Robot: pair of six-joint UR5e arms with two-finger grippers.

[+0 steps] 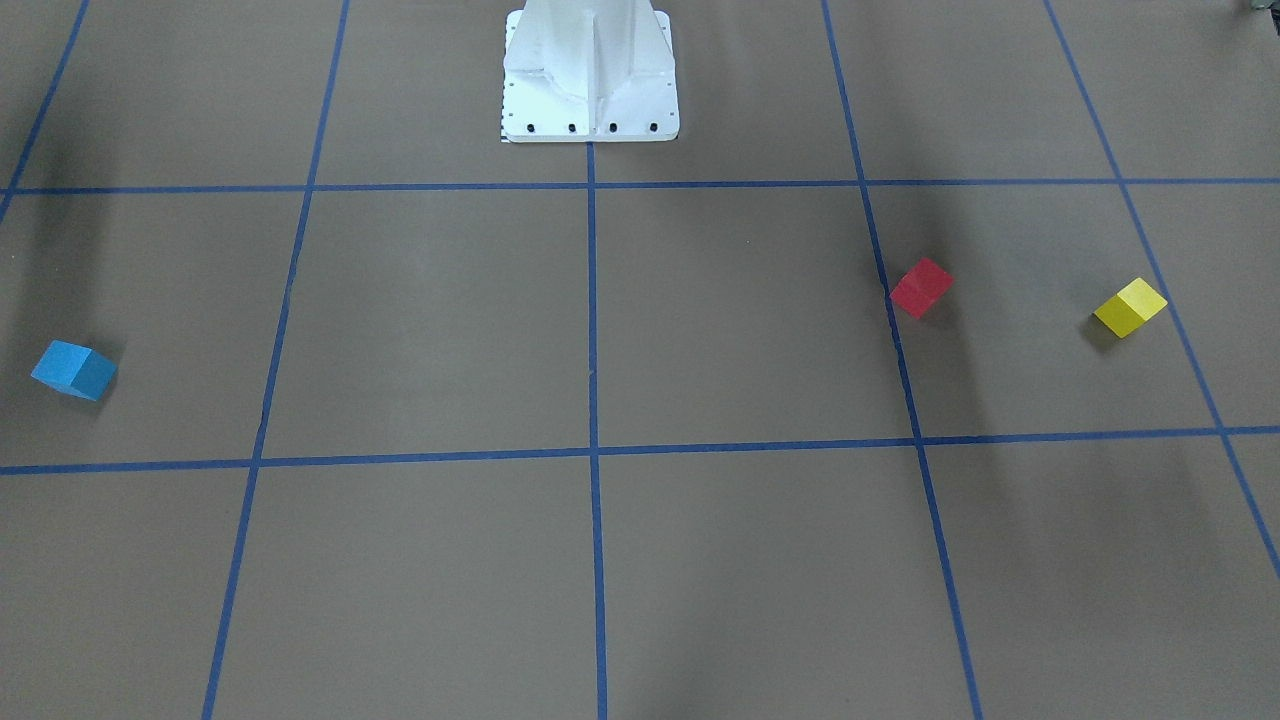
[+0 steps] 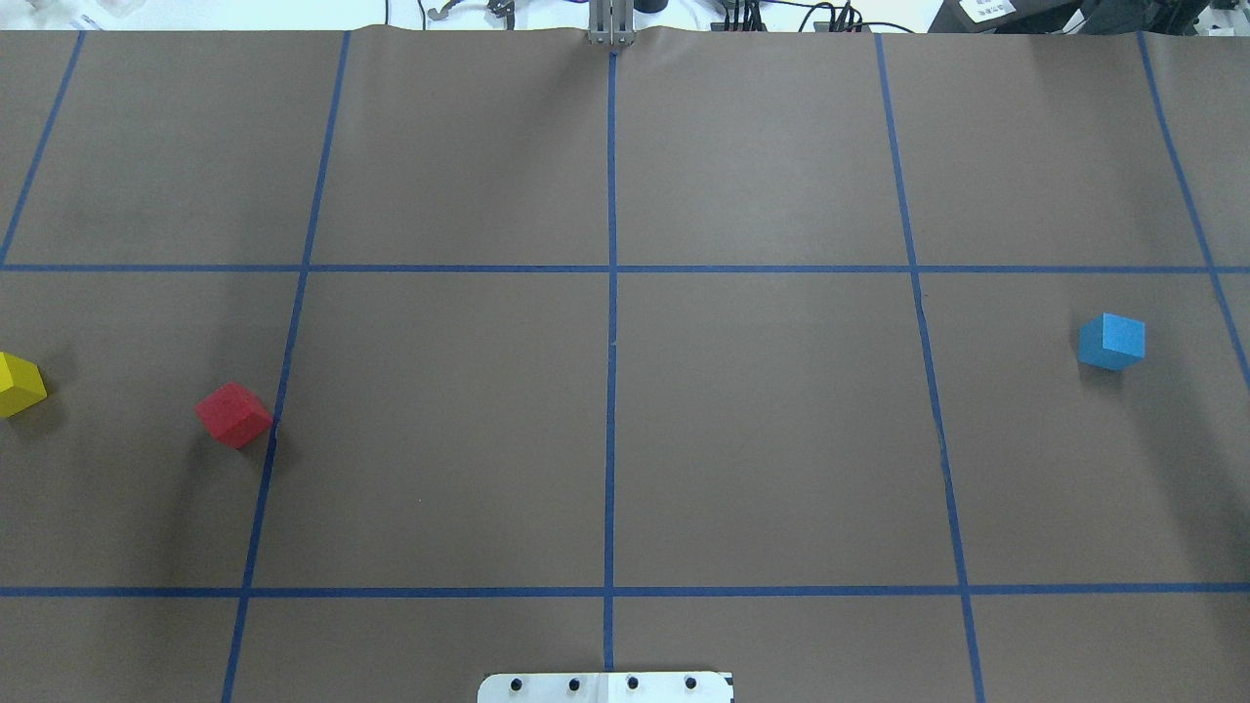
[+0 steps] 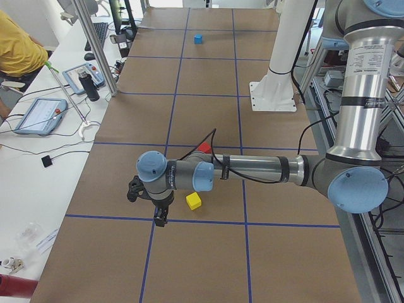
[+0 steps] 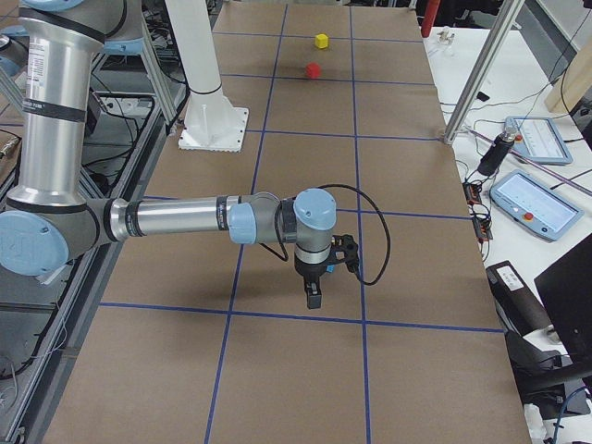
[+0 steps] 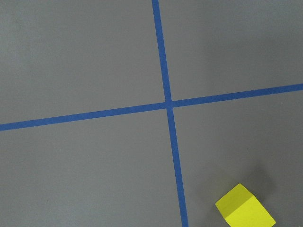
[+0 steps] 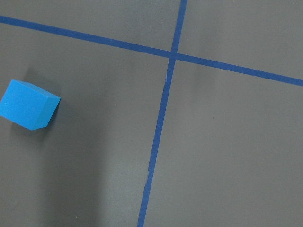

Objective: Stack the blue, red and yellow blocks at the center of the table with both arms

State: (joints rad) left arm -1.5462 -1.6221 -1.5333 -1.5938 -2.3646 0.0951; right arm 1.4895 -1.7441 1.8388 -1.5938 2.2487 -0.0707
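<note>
Left claw (image 3: 160, 219) seemingly beside yellow block (image 3: 194, 201).

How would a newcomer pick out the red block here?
On the brown table gridded with blue tape, look at the robot's left half. Two blocks sit apart there; the red block is the inner one, by a tape line, the yellow block farther out.

1. We see a light blue block (image 1: 73, 369), a red block (image 1: 921, 287) and a yellow block (image 1: 1130, 307).
2. We see the table (image 1: 440, 320) covered in plain brown, crossed by a grid of blue tape lines (image 1: 592, 300).
3. We see a white pedestal (image 1: 590, 75), and the left arm (image 3: 252, 169) and right arm (image 4: 176, 220) are silver with pale-blue joints.
</note>
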